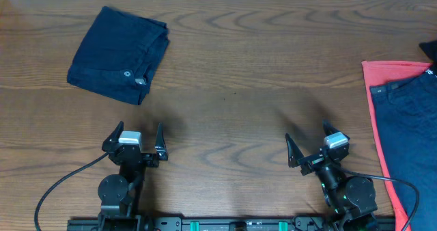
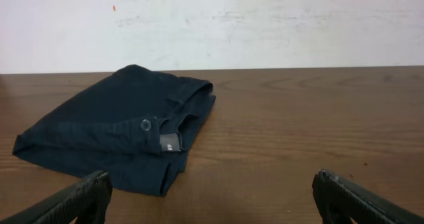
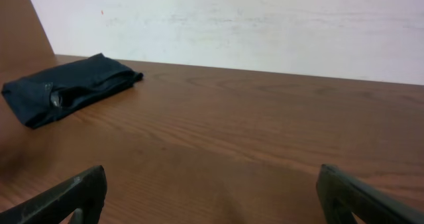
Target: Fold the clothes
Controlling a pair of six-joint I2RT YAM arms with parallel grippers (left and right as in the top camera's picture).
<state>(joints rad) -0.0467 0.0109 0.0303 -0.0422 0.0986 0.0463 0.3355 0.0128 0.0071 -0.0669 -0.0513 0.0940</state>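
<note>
A folded dark navy denim garment (image 1: 119,55) lies at the far left of the wooden table, its silver button and pale label on the near edge. It shows in the left wrist view (image 2: 119,124) and, small, in the right wrist view (image 3: 66,86). A second navy denim garment (image 1: 410,135) lies unfolded at the right edge on a red cloth (image 1: 382,74). My left gripper (image 1: 136,139) is open and empty near the front edge, below the folded garment. My right gripper (image 1: 311,145) is open and empty at the front right.
The wooden table (image 1: 239,87) runs between the two garments. A dark object (image 1: 430,51) sits at the far right edge. Black cables (image 1: 54,190) curve from the grippers out to the sides and down to the front edge.
</note>
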